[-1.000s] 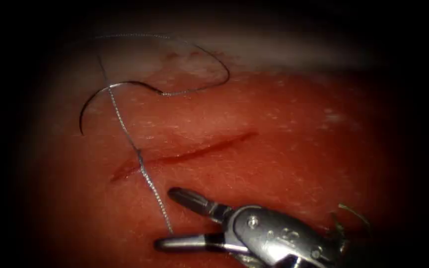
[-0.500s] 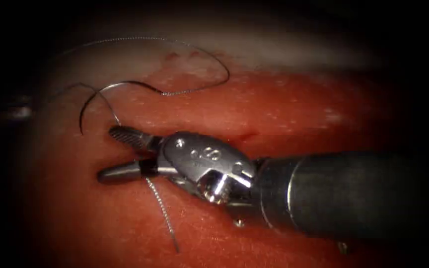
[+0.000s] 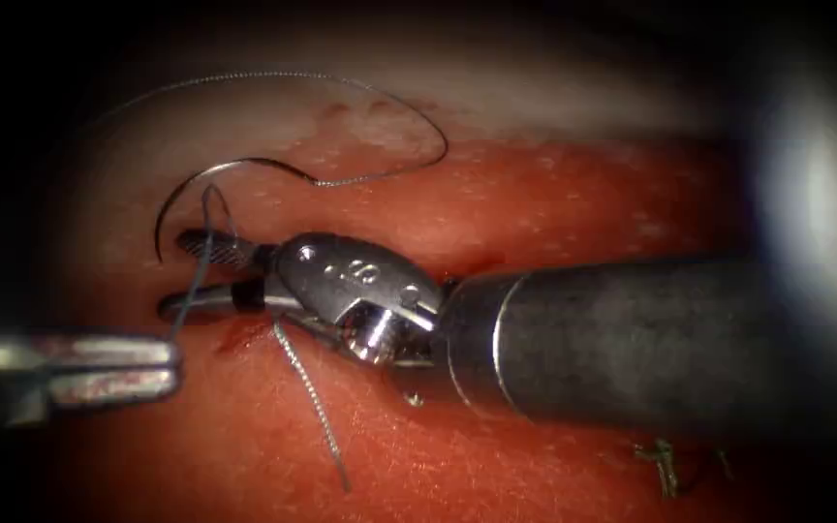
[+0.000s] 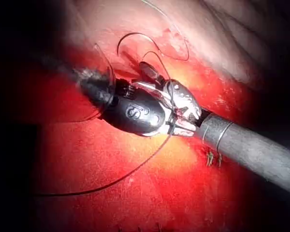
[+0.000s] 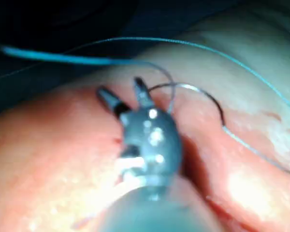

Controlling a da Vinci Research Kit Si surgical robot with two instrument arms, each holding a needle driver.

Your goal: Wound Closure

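My right tool (image 3: 186, 276) comes in from the right and lies over the cut (image 3: 234, 335) with its jaws open at the cut's left end (image 5: 123, 94). The thread (image 3: 207, 218) rises from the stitch, bends over the upper jaw and runs down to my left tool (image 3: 169, 360), which is shut on it at the lower left. A short tail (image 3: 317, 412) trails toward the front (image 4: 111, 181). The curved needle (image 3: 181, 194) lies free on the tissue (image 3: 554, 194) beyond the cut, held by neither tool and not in the tissue (image 5: 203, 94).
From the needle's rear end the thread (image 3: 418, 116) sweeps in a wide loop across the pale far edge of the tissue. Cut ends of thread (image 3: 666, 467) from another stitch sit at the front right. A bright blurred shape (image 3: 816, 213) stands at the right edge.
My right tool moved from the front up and left over the cut, jaws open. The thread, taut toward the upper left before, now bends over its upper jaw. My left tool came in at the lower left.
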